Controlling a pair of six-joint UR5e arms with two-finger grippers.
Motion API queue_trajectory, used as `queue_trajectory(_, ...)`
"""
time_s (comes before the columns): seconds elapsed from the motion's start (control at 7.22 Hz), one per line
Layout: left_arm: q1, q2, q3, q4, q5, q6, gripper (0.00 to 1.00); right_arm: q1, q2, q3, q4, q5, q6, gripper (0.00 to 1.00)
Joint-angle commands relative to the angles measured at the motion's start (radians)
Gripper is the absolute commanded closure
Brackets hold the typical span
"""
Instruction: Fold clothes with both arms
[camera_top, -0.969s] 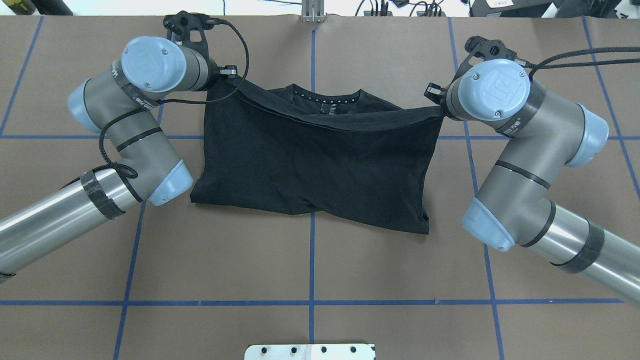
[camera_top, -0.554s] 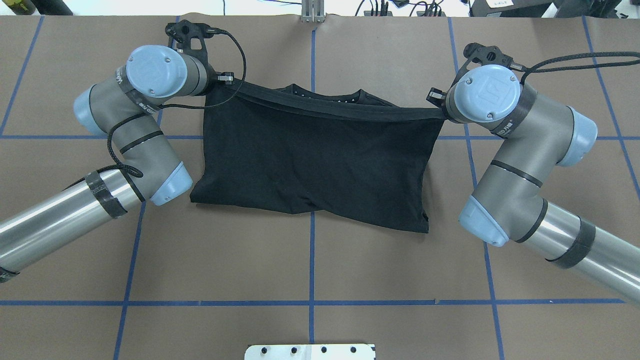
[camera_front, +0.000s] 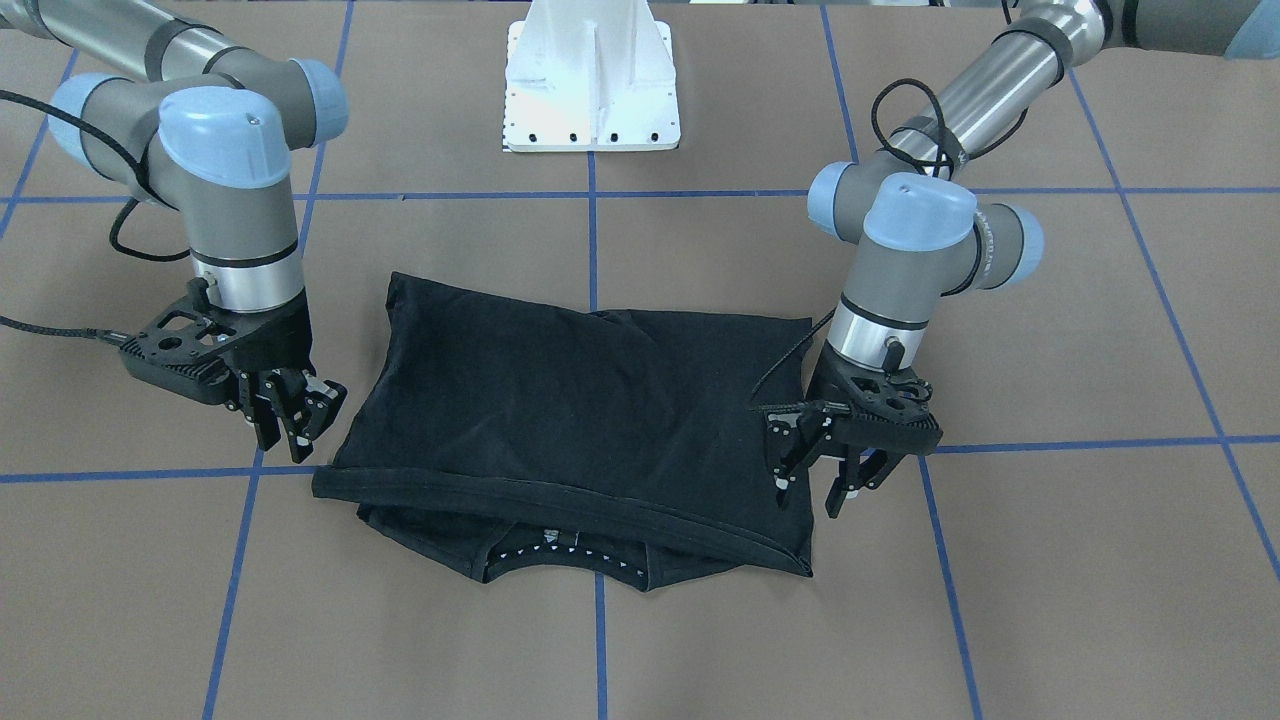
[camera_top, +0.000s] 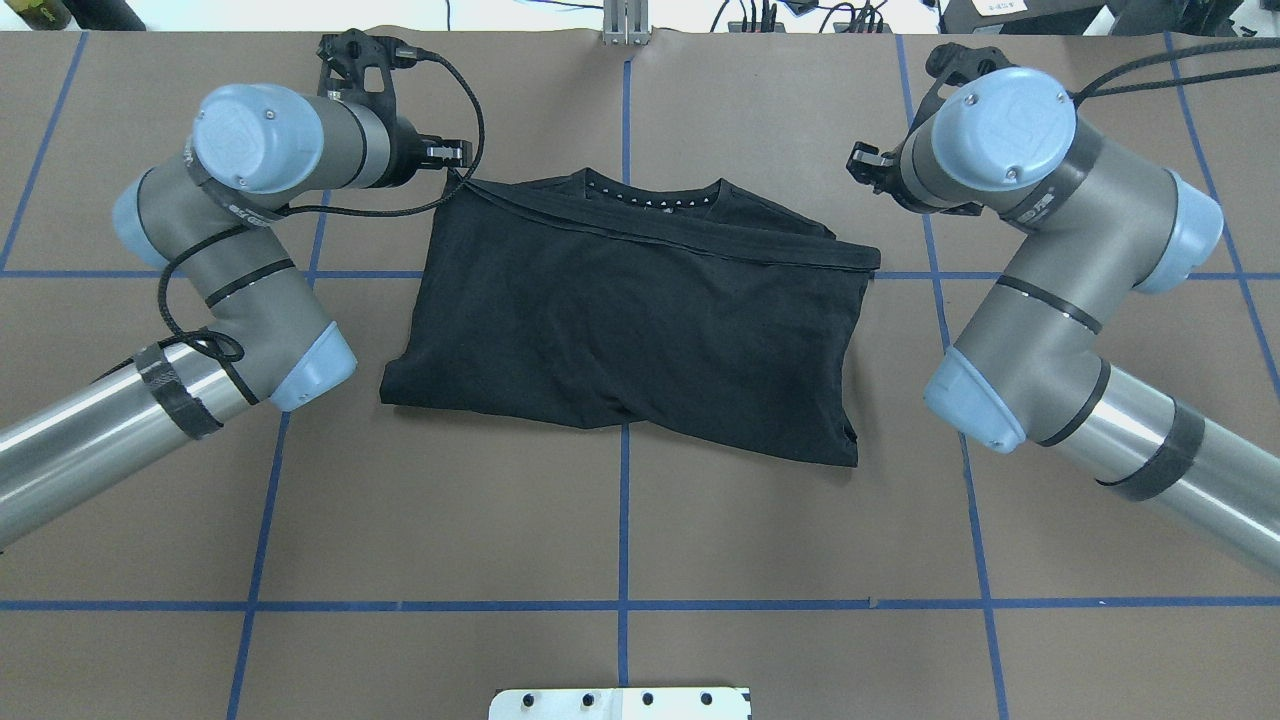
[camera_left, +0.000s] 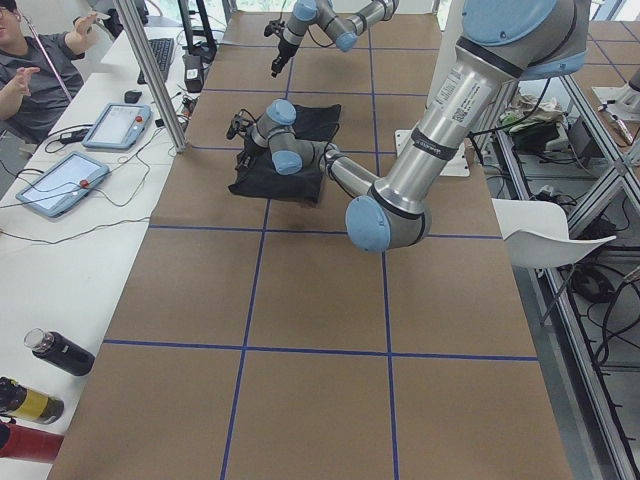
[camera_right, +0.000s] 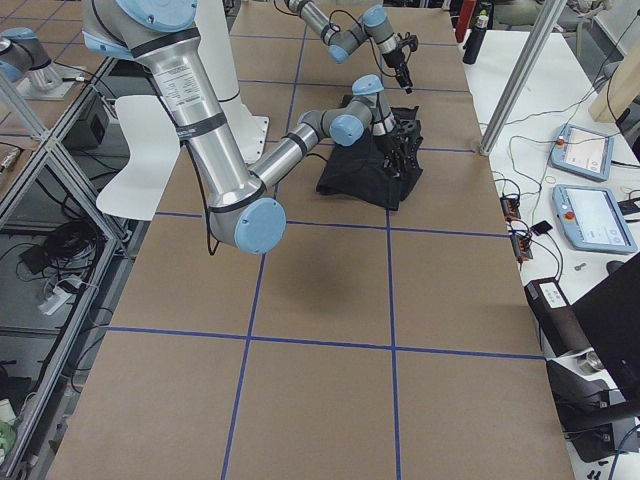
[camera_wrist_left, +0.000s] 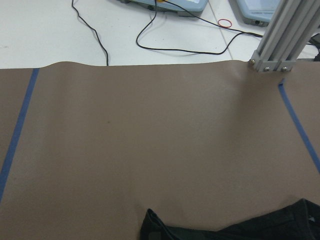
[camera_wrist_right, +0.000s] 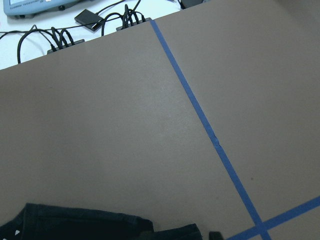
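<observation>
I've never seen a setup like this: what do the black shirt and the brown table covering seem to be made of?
The T-shirt: soft matte knit, likely cotton; it wrinkles and drapes limply. The table covering: probably brown kraft paper, matte; its far edge buckles in the left wrist view. Neither is certain.

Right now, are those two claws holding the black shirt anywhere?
Nothing is held. The left gripper and right gripper are both open by the collar-end corners of the black T-shirt, which lies folded on the table.
</observation>
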Motion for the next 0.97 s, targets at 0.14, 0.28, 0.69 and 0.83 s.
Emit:
queue_trajectory(0.14, 0.001, 0.274, -0.290, -0.015, -0.147, 0.105, 0.00, 0.033, -0.059, 0.085, 0.010, 0.096, -0.112, 0.00)
queue_trajectory(0.28, 0.055, 0.311, -0.303, -0.047, -0.163, 0.085, 0.00, 0.020, -0.062, 0.107, 0.010, 0.097, -0.112, 0.00)
queue_trajectory(0.69, 0.276, 0.405, -0.283, -0.193, -0.009, -0.144, 0.00, -0.002, -0.096, 0.174, 0.012, 0.097, -0.112, 0.00)
queue_trajectory(0.83, 0.278, 0.407, -0.283, -0.194, -0.007, -0.145, 0.00, -0.008, -0.088, 0.166, 0.010, 0.099, -0.118, 0.00)
